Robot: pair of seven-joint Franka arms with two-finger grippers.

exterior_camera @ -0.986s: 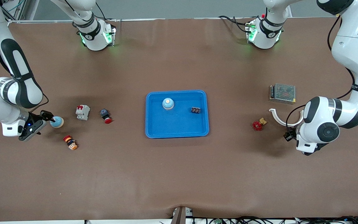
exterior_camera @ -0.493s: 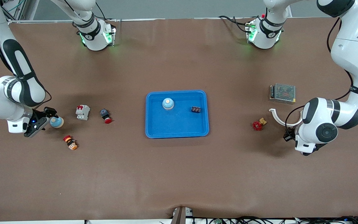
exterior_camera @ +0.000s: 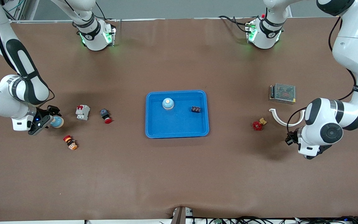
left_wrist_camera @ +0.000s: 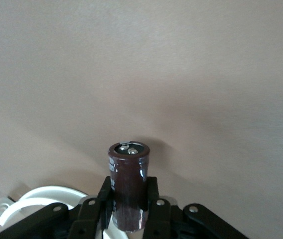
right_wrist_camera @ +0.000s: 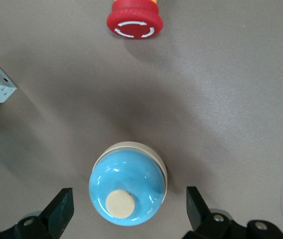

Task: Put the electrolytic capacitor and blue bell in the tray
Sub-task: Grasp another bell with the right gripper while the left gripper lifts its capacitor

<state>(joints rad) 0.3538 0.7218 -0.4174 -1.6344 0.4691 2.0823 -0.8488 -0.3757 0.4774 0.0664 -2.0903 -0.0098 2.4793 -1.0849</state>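
Observation:
My left gripper (left_wrist_camera: 129, 185) is shut on the electrolytic capacitor (left_wrist_camera: 128, 167), a dark brown cylinder with a metal top that stands out past the fingertips. In the front view the left gripper (exterior_camera: 289, 138) sits under its wrist at the left arm's end of the table, and the capacitor is hidden there. A blue bell (exterior_camera: 57, 122) with a cream button stands at the right arm's end. My right gripper (exterior_camera: 51, 117) is open around this blue bell (right_wrist_camera: 128, 191), one finger on each side and clear of it. The blue tray (exterior_camera: 179, 129) lies mid-table and holds a second blue bell (exterior_camera: 168, 103).
A small black part (exterior_camera: 196, 109) lies in the tray. A white breaker (exterior_camera: 82, 112), a red push button (exterior_camera: 106, 117) and a red-and-orange button (exterior_camera: 70, 142) lie near the right gripper. A red valve (exterior_camera: 258, 125), a white curved clamp (exterior_camera: 277, 118) and a metal power supply (exterior_camera: 283, 92) lie near the left gripper.
The left gripper has closed on the capacitor and its wrist has shifted slightly. The right gripper has moved in so that its open fingers straddle the bell.

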